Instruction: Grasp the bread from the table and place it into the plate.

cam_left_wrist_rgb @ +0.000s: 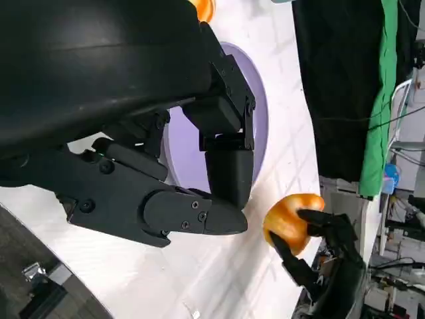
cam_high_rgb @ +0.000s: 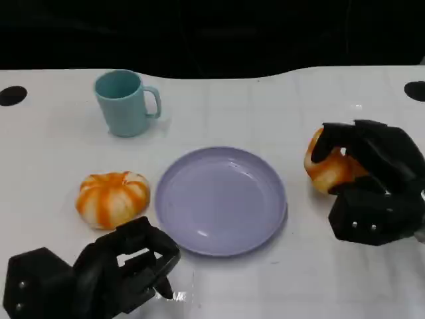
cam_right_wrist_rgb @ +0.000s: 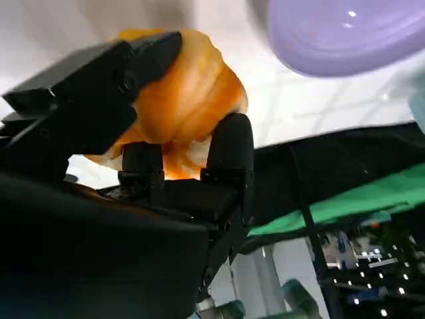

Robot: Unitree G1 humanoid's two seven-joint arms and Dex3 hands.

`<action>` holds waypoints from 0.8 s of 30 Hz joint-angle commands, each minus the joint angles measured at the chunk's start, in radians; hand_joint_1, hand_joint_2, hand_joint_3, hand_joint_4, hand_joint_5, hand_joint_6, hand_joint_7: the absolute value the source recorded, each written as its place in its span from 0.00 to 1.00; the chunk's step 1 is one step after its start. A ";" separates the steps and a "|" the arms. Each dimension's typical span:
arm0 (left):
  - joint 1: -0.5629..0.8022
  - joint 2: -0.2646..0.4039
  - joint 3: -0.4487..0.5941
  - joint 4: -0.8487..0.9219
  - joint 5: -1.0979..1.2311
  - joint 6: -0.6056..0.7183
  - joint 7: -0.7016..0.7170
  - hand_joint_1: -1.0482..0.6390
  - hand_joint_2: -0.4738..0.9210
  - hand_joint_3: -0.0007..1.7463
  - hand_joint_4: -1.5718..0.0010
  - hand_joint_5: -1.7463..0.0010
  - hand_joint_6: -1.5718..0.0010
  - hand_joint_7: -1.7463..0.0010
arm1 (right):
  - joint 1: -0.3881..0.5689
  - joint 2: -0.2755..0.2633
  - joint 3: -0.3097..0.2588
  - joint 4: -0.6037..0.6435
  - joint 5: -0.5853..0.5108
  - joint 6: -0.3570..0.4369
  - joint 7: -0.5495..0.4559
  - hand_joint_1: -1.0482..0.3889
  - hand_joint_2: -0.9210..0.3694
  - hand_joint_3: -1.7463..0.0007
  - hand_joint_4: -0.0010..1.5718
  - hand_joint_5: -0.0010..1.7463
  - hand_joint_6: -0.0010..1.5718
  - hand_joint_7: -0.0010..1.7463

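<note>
Head view: right hand point(cam_high_rgb: 372, 186) grips one bread point(cam_high_rgb: 329, 166) beside the plate point(cam_high_rgb: 220, 201). Carrying it over remains. Left hand point(cam_high_rgb: 99, 272) curls closed, holding nothing.

A teal mug point(cam_high_rgb: 125, 102) is seen upright at the far left of the white desk point(cam_high_rgb: 265, 106), handle turned right.

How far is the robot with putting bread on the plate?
Done: nothing is on the purple plate yet. In hand: the right robot hand grips one bread, to the right of the plate. Left: carry it over the plate and release it. A second bread lies untouched on the table, left of the plate, near the left robot hand, which holds nothing.
</note>
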 commanded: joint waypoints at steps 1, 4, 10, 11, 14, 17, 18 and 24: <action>0.004 0.016 0.012 0.008 -0.001 -0.007 -0.002 0.32 1.00 0.16 0.54 0.00 0.53 0.21 | -0.015 0.017 -0.032 -0.060 0.050 -0.024 0.027 0.84 0.42 0.38 0.58 1.00 0.47 1.00; 0.005 0.015 0.012 0.005 -0.002 -0.002 0.000 0.32 1.00 0.16 0.54 0.00 0.53 0.21 | -0.012 0.031 -0.042 -0.094 0.075 -0.040 0.056 0.82 0.49 0.26 0.59 1.00 0.49 0.98; 0.012 0.015 0.010 -0.001 -0.004 0.000 -0.001 0.32 1.00 0.16 0.54 0.00 0.53 0.20 | -0.003 0.066 -0.036 -0.178 0.091 -0.029 0.125 0.80 0.51 0.23 0.61 1.00 0.48 1.00; 0.013 0.015 0.009 -0.001 -0.002 -0.001 0.000 0.32 1.00 0.16 0.54 0.00 0.53 0.20 | -0.002 0.071 -0.034 -0.189 0.092 -0.028 0.140 0.80 0.51 0.22 0.61 1.00 0.48 1.00; 0.014 0.013 0.006 -0.006 -0.004 0.006 0.002 0.32 1.00 0.16 0.53 0.00 0.53 0.21 | -0.002 0.090 -0.029 -0.219 0.098 -0.020 0.190 0.78 0.51 0.23 0.61 1.00 0.47 1.00; 0.014 0.011 0.004 -0.006 -0.002 0.005 0.003 0.32 1.00 0.16 0.54 0.00 0.53 0.21 | -0.007 0.113 -0.020 -0.222 0.087 -0.032 0.203 0.78 0.51 0.22 0.61 1.00 0.47 1.00; 0.014 0.012 0.003 -0.005 0.000 0.002 0.004 0.32 1.00 0.16 0.54 0.00 0.53 0.21 | -0.009 0.120 -0.016 -0.223 0.083 -0.032 0.205 0.77 0.52 0.21 0.61 1.00 0.48 1.00; 0.014 0.007 0.000 -0.008 -0.001 0.005 0.007 0.33 1.00 0.16 0.53 0.00 0.53 0.20 | -0.030 0.159 0.016 -0.207 0.067 -0.052 0.242 0.75 0.54 0.18 0.62 1.00 0.49 0.98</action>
